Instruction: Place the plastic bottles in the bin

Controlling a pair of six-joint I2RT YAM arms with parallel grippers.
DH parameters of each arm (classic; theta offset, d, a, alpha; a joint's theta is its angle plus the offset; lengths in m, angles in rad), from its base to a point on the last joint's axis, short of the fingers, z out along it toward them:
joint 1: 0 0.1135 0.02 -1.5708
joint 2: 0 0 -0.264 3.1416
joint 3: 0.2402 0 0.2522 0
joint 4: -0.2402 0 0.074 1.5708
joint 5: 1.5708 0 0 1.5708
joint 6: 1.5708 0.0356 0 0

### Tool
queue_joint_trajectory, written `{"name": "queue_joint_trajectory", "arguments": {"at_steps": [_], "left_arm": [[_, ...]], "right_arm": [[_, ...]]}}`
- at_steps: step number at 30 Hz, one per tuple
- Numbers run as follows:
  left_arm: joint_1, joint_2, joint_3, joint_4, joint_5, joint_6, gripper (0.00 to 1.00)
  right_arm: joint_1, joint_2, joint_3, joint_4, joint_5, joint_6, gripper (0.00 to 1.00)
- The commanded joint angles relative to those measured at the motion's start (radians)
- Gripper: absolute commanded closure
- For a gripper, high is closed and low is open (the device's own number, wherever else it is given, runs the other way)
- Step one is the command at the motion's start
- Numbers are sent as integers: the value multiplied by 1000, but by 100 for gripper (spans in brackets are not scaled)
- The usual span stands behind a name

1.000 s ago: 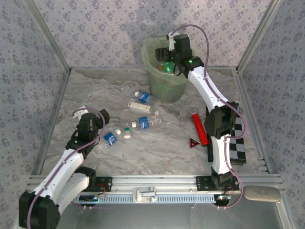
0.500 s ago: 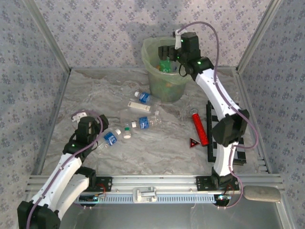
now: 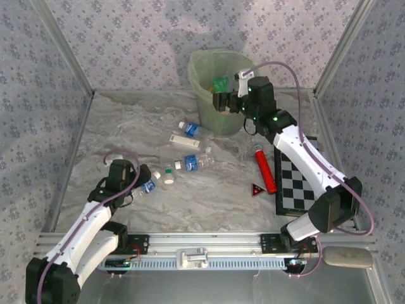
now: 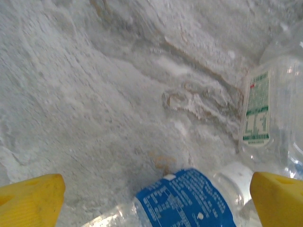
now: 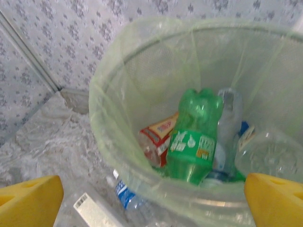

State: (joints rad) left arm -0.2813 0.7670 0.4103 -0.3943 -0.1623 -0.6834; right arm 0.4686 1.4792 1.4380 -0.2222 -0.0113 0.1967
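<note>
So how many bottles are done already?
Done: the bin holds a green bottle and a few more. In hand: nothing. The right fingers are open by the bin, and the left fingers are open over a blue-label bottle. Left: about five bottles lie on the table.

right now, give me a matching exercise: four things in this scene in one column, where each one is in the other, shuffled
Things:
1. green soda bottle
2. red tube
3. blue-label bottle
4. checkerboard

Places:
A. between the open fingers of the left gripper
B. flat by the right edge of the table
C. inside the bin
D. lying just left of the checkerboard

Pairs: 1-C, 2-D, 3-A, 4-B
</note>
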Motion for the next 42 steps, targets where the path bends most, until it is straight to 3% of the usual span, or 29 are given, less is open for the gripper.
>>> {"name": "queue_joint_trajectory", "arguments": {"at_steps": [1,8,15,22,28,33,36,42], "left_arm": [[4,11,1,-54,90,-17,0],[-29,6,5,-126,142,-40,0],[-157,18,-3,-155,68,-77,0],[-199,79,-20,-109,43,-80,1],[-217,153,-24,-64,39,-74,12],[-222,160,-31,-52,26,-72,34],[-225,135,-32,-57,19,-73,41],[-224,55,-10,-75,-36,-95,43]], "right_arm": [[6,-46,-58,38,9,32,0],[4,-68,-127,25,25,46,0],[-2,-83,-186,-3,21,77,0],[-8,-92,-227,-7,16,111,0],[-13,-91,-231,4,11,118,0],[-16,-88,-232,3,10,119,0],[-19,-89,-234,1,7,119,0],[-23,-91,-237,8,1,125,0]]}}
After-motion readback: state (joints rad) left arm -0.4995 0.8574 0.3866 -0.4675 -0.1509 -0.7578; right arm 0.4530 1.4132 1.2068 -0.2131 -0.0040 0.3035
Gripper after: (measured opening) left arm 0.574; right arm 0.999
